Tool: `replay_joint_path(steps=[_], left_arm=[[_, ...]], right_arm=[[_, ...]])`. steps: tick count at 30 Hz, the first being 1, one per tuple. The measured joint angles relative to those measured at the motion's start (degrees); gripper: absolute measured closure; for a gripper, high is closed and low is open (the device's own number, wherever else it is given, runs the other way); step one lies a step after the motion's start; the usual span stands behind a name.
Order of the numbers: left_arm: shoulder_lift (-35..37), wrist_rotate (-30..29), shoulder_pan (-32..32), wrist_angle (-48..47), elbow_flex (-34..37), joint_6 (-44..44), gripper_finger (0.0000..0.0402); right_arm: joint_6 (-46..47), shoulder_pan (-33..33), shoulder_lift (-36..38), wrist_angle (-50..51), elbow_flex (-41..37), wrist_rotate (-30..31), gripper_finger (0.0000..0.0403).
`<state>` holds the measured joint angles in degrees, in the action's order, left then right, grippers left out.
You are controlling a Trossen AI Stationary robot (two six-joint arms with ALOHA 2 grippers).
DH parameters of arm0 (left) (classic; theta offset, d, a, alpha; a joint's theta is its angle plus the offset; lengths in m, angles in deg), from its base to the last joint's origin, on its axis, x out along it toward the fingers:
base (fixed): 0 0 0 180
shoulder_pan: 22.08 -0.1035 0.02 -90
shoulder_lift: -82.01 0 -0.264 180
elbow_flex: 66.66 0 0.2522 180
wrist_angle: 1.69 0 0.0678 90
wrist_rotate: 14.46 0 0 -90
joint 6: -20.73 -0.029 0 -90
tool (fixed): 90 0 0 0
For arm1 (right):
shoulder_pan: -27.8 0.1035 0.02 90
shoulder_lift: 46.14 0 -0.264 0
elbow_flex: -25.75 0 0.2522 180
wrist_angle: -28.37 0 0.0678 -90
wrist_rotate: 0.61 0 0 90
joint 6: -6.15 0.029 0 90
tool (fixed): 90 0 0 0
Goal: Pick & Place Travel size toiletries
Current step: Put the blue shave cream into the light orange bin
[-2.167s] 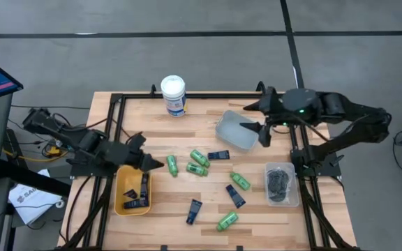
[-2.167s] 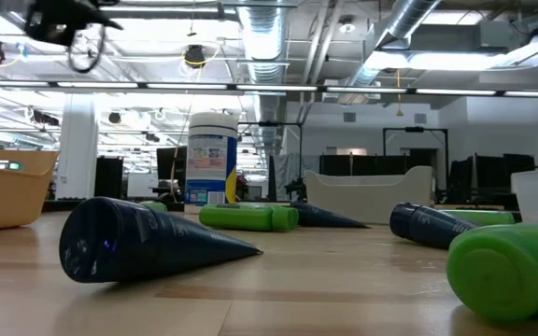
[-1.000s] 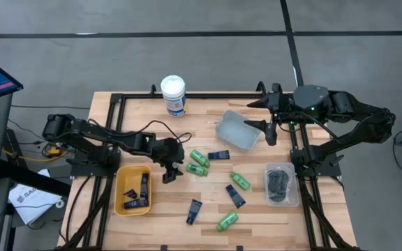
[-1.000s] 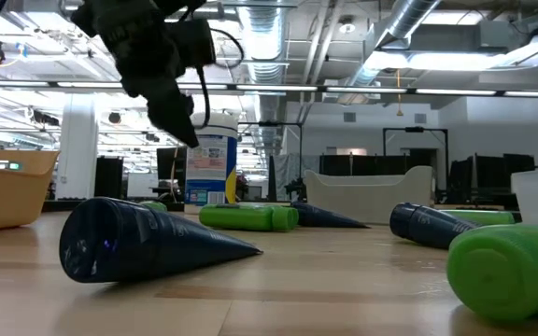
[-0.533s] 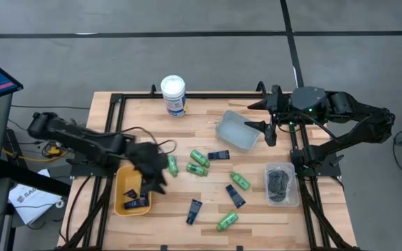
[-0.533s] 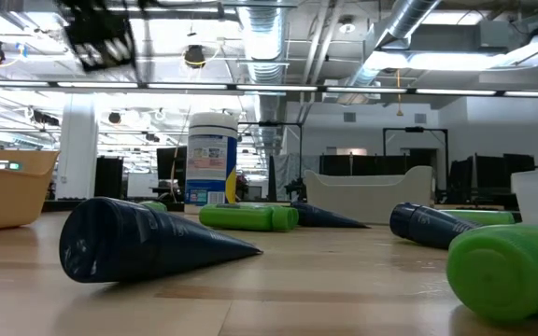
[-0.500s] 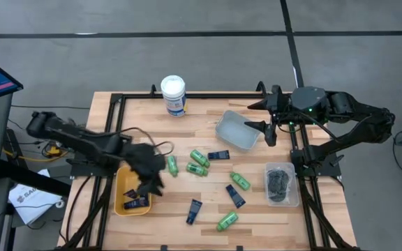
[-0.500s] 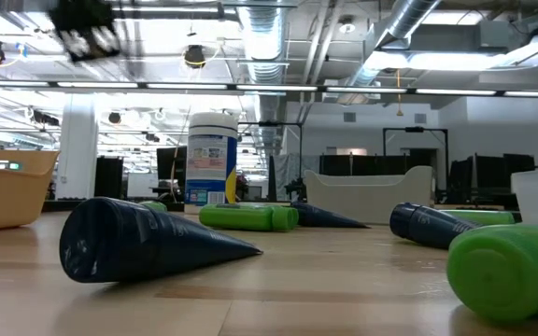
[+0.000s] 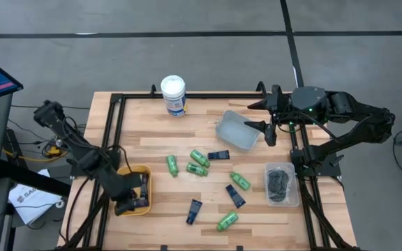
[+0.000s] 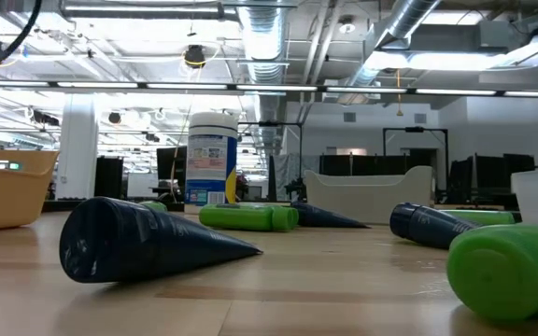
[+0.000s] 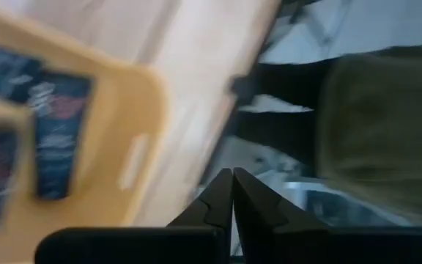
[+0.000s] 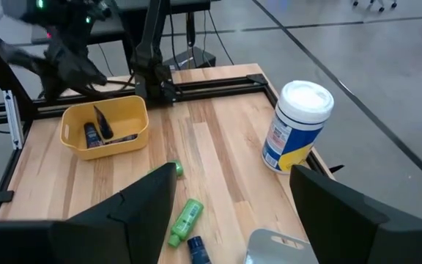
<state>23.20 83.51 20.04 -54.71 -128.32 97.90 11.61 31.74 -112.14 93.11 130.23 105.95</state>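
The left gripper hangs pinched shut and empty by the yellow bin collecting navy tubes; right gripper waits, spread wide

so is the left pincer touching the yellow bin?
Cannot tell. In the high view the left pincer overlaps the yellow bin at its near rim, but height doesn't read from above. Its wrist view is blurred.
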Motion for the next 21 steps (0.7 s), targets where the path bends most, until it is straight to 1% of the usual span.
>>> replay_joint_path(steps=[6, 11, 13, 18, 21], left_arm=[[-4.8, 0.9, 1.1, -7.2, 0.0, 1.5, 0.04], [-7.0, 0.8, 0.9, -13.8, 0.0, 1.5, 0.0401], [-7.4, -0.8, 0.9, -16.1, 0.0, 1.4, 0.0401], [-7.4, -8.4, 0.5, -19.5, 0.0, 1.6, 0.0401], [-7.4, -10.9, -0.5, -21.9, 0.0, 1.6, 0.0401]], right_arm=[[0.2, 0.0, 0.0, -0.5, 0.0, 0.0, 0.0143], [0.2, 0.0, 0.0, -0.5, 0.0, 0.0, 0.0143], [0.2, 0.0, 0.0, -0.6, 0.0, 0.0, 0.0143], [0.6, 0.0, 0.0, -0.5, 0.0, 0.0, 0.0143], [0.6, 0.1, 0.0, -0.5, 0.0, 0.0, 0.0143]])
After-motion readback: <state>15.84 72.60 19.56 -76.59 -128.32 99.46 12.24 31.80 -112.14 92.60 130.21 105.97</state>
